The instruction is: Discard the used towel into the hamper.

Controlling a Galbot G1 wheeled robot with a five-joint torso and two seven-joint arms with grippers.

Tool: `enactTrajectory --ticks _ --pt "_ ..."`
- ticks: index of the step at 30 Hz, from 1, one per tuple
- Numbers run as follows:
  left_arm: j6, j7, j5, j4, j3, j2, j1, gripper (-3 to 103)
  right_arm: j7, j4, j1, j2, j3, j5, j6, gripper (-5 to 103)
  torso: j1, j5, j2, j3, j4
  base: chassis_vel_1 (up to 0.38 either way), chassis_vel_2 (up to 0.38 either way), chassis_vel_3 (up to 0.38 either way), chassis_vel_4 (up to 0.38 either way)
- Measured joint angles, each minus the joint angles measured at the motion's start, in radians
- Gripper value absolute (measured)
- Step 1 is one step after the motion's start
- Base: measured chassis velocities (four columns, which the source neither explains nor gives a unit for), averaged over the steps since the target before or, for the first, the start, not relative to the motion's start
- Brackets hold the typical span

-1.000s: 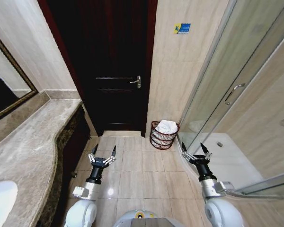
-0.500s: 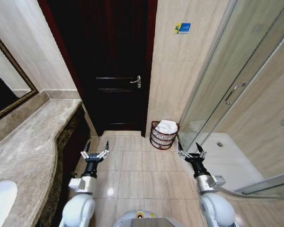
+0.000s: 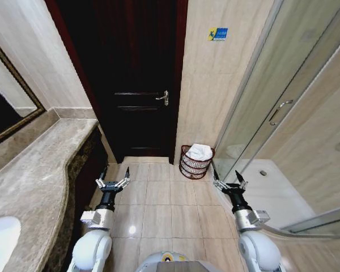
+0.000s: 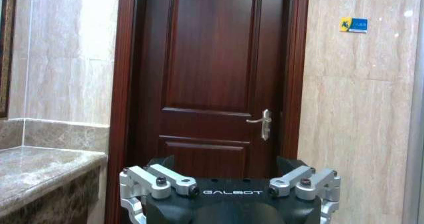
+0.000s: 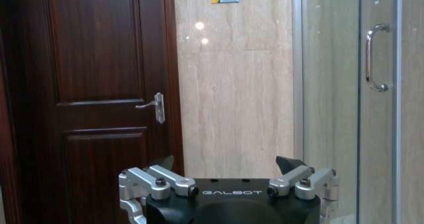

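My left gripper (image 3: pixel 113 182) hangs low over the beige floor tiles (image 3: pixel 157 209), close beside the dark front of the veined brown marble counter (image 3: pixel 34 181), with its black fingers spread wide and nothing between them. My right gripper (image 3: pixel 229 181) hangs at about the same height on the other side, next to the glass shower enclosure (image 3: pixel 283 107), and its fingers are likewise splayed apart and empty.

The small round hamper of dark reddish-brown open wire (image 3: pixel 195 165) stands on the floor ahead of me, against the pale stone wall (image 3: pixel 215 85) in the corner between the dark wooden door (image 3: pixel 136 85) and the shower glass. The crumpled white towel (image 3: pixel 200 151) lies inside it, heaped up to the rim (a fold rises just above the edge). The hamper sits well apart from both of my grippers, nearer the right one.

From my left wrist I see the same door (image 4: pixel 212 75) straight on, its silver lever handle (image 4: pixel 263 123) at mid-height and a small blue-and-yellow sign (image 4: pixel 353 25) on the wall beside it. From my right wrist the door (image 5: pixel 93 85) stands to one side, and the shower's curved metal pull handle (image 5: pixel 375 57) to the other.
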Motion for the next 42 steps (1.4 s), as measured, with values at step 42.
enactTrajectory --ticks 42 --pt "-0.003 0.002 0.0 0.001 0.0 0.0 0.0 100 0.001 0.001 -0.001 0.0 0.0 0.001 0.002 100 0.001 0.0 0.002 0.001 0.0 0.0 0.0 0.0 0.0"
